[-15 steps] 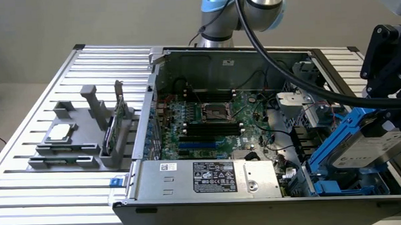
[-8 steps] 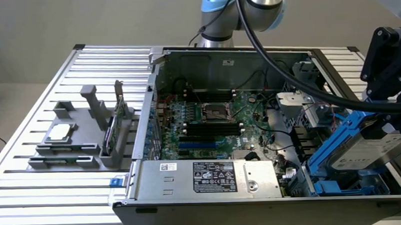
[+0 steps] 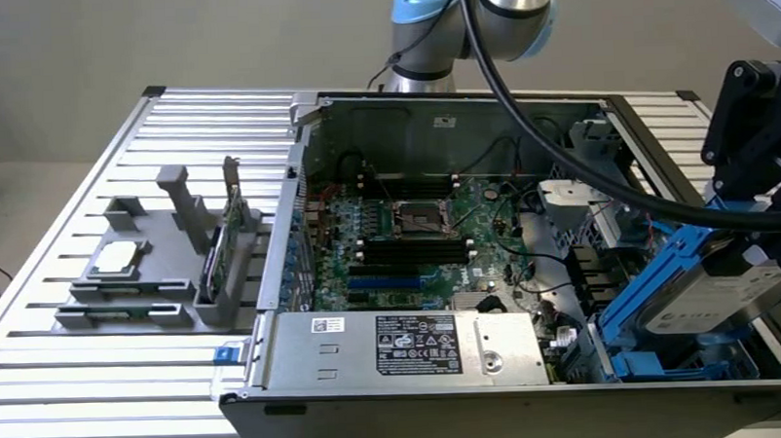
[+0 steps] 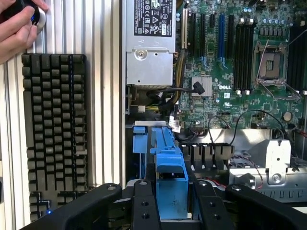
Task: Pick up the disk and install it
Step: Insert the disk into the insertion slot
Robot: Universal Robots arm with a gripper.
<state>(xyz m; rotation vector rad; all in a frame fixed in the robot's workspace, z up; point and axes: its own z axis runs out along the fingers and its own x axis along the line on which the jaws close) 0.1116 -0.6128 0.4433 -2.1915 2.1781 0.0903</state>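
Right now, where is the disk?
At the exterior view's right, the disk is tilted in the claw over the blue bay in the case.

Soft, even light comes from above, and no shadow is hard. In the exterior view the ribbed metal tabletop (image 3: 85,385) shines in white stripes, brightest in the lower left of the frame. The inside of the computer case (image 3: 426,130) is dimmer, with shade under its walls. The disk (image 3: 731,300) looks pale and a bit shiny at the right. In the wrist view the tabletop's slats glare almost white, the keyboard (image 4: 53,129) is very dark, and the black end effector (image 4: 172,211) shows hardly any detail.
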